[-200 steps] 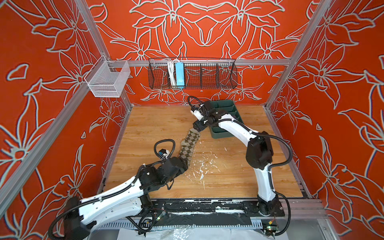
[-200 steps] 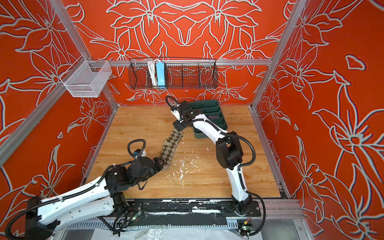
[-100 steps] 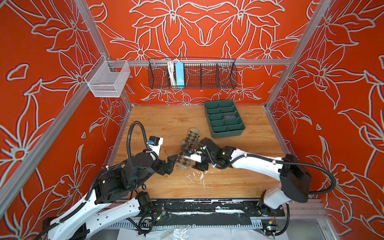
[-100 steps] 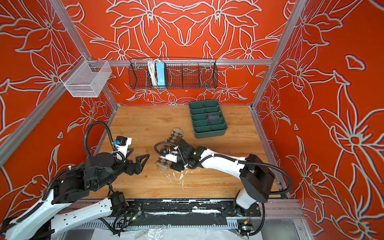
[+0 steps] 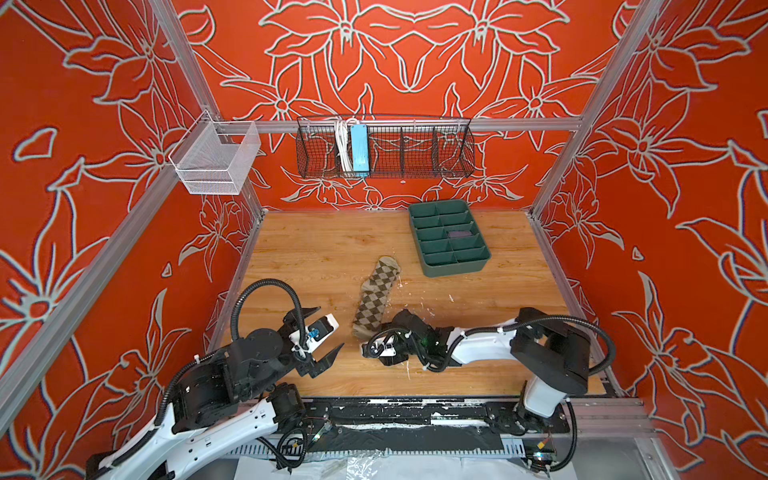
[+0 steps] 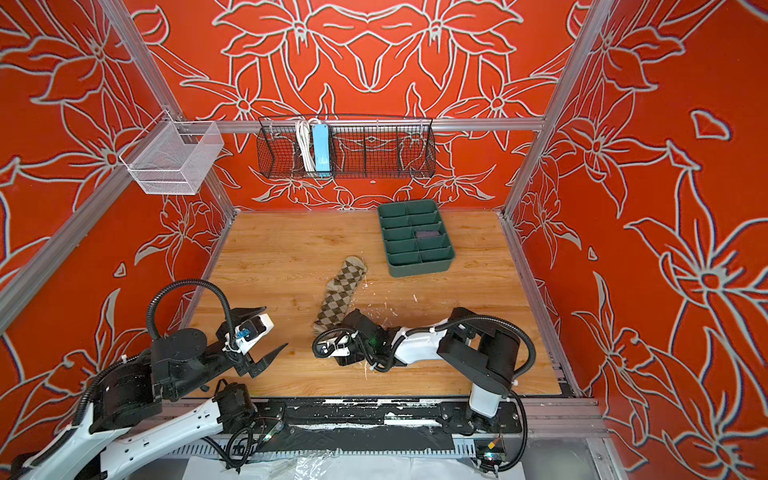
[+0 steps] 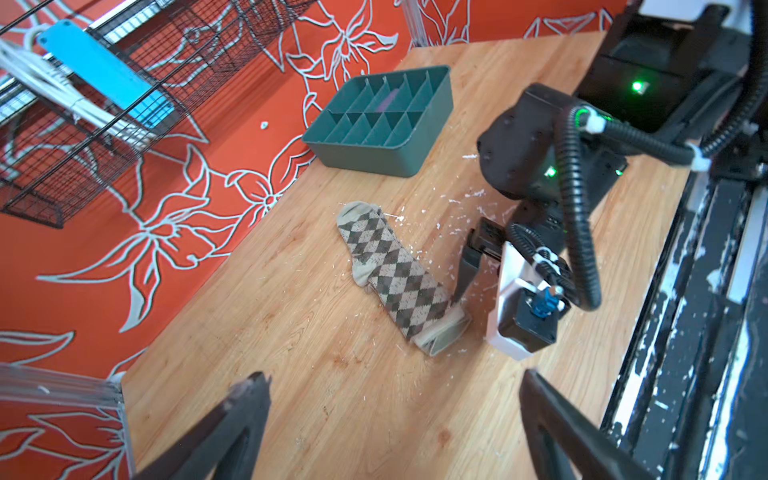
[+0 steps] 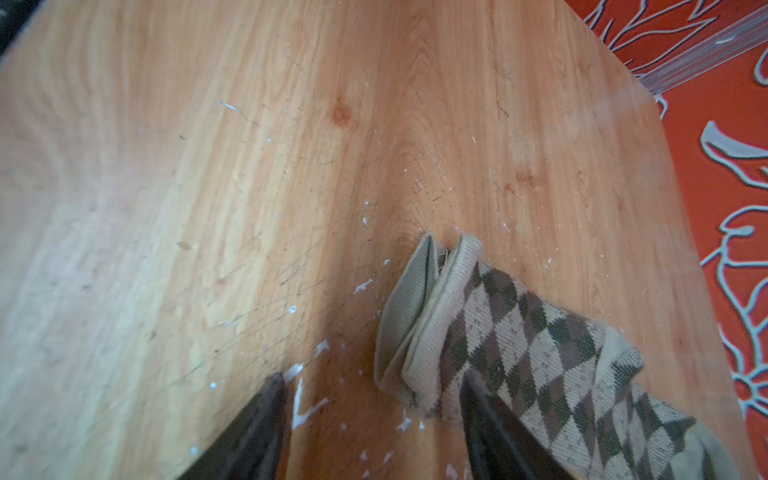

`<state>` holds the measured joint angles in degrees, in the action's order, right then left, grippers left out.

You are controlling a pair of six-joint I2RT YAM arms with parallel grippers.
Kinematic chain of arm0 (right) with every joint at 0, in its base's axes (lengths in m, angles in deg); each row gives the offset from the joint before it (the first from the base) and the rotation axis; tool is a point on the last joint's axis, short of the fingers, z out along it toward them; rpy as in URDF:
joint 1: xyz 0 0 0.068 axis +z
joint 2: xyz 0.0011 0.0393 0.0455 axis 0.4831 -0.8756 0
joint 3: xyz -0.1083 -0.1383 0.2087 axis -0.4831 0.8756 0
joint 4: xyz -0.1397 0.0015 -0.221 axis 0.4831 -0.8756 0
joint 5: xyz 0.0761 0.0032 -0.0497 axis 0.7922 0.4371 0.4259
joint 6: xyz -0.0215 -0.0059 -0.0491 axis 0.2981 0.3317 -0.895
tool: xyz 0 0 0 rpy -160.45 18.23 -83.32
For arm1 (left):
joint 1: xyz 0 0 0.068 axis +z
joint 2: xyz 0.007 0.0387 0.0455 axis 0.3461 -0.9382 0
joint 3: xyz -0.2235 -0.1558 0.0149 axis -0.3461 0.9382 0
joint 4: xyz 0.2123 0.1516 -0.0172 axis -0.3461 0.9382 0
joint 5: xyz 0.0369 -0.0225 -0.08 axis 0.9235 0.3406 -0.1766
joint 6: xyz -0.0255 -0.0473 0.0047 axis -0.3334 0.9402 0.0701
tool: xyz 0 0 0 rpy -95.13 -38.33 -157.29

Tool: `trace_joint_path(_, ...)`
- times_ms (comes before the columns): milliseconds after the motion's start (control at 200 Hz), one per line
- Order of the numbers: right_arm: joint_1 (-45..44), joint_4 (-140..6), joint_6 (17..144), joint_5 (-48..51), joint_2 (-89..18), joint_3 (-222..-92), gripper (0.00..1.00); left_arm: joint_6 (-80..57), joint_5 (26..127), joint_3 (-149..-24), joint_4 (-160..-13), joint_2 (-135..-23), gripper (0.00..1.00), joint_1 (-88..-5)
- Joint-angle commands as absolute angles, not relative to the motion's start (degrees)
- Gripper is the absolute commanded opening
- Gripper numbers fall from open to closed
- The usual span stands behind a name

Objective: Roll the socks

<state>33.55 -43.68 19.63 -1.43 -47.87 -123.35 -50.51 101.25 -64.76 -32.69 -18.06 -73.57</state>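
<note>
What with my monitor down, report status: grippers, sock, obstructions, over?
Left gripper open, hovering clear. Right gripper open, low at cuff end of argyle sock, lying flat, not rolled. Only white flecks on wooden table nearby.

The beige argyle sock [image 7: 395,270] lies flat on the wooden table [image 7: 291,374], cuff end folded over, between the green divided tray [image 7: 361,160] and the left gripper [image 7: 392,376], jaws wide apart.

Argyle sock [image 5: 376,297]: cuff end partly tucked behind the right gripper [image 8: 370,386] in both top views, toe chopped off by the right wrist view's edge. Dark patch [image 5: 460,234] in the tray [image 5: 453,266] by the desk's [image 5: 316,249] far right corner, too small to call.
</note>
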Motion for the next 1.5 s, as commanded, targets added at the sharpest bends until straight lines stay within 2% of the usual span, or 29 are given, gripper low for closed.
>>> trace_joint_path(0,34.0,-37.6,18.6,-4.9,-49.9,-124.3,0.61,-55.3,100.6,-63.7,-33.8,-17.6,0.92,-73.8)
trace_joint_path(125,34.0,-37.4,20.2,-6.7,-51.5,-124.5,0.49,-55.8,101.7,-62.8,-35.2,-18.0,0.91,-73.8)
trace_joint_path(290,34.0,-37.0,22.0,-8.1,-52.9,-124.7,0.23,-55.7,100.4,-62.1,-37.1,-17.5,0.90,-73.8)
trace_joint_path(515,34.0,-41.5,24.5,-7.7,-52.0,-125.8,0.06,-57.9,98.2,-62.5,-35.6,-17.4,0.90,-73.8)
trace_joint_path(631,33.4,-51.6,29.0,-2.9,-49.7,-128.3,0.04,-58.9,98.1,-63.5,-35.6,-18.2,0.90,-73.8)
trace_joint_path(886,25.6,-83.8,44.7,16.9,-50.3,-140.4,0.05,-61.2,93.8,-66.1,-33.4,-24.0,0.90,-73.8)
trace_joint_path(1046,19.3,-89.9,50.2,33.2,-54.1,-142.2,0.05,-63.9,91.5,-65.8,-32.8,-27.1,0.89,-73.8)
trace_joint_path(1341,15.3,-99.9,49.9,37.1,-61.8,-145.9,0.05,-63.4,87.3,-63.2,-34.2,-33.3,0.84,-74.2)
trace_joint_path(1496,13.6,-98.0,51.5,39.4,-62.5,-144.7,0.05,-62.2,91.5,-58.4,-40.4,-38.4,0.79,-79.3)
